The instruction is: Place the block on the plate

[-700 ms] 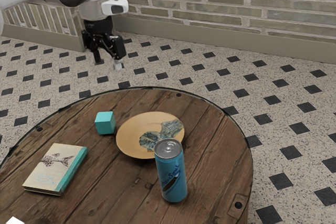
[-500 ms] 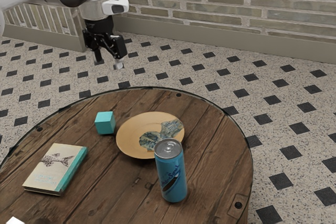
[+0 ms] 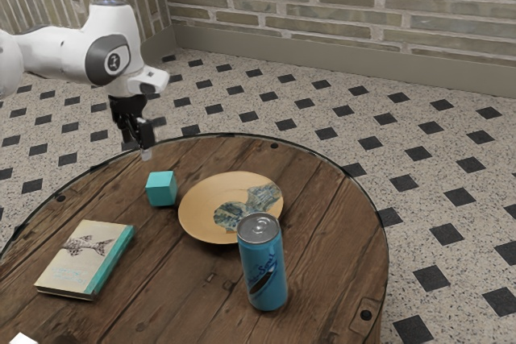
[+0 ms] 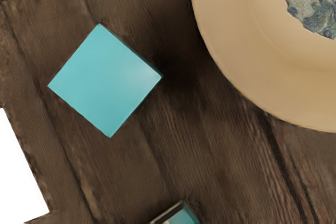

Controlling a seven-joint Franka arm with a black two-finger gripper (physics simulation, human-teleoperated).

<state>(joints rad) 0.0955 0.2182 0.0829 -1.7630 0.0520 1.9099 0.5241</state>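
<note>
The gripper [image 3: 136, 150] hangs over the far table edge, above the turquoise block and toward the exterior view's left of it, apart from it. Its fingers stand open, with nothing seen between them. The block [image 3: 162, 189] rests on the wood beside the tan plate [image 3: 197, 211], not touching it. Below my hand, the wrist view has the block's turquoise top [image 4: 105, 81] and, across a strip of wood, the plate's rim [image 4: 231, 66]. A blue-grey pattern covers part of the plate.
A blue can [image 3: 264, 267] stands upright close to the plate, on the side away from the arm. The book [image 3: 83, 259] lies flat on the round wooden table [image 3: 181, 279]. A white corner [image 3: 22, 339] appears at the exterior view's lower edge.
My hand has lowered and shifted toward the exterior view's left, turning as it moved. The block, plate, can and book have kept their places.
</note>
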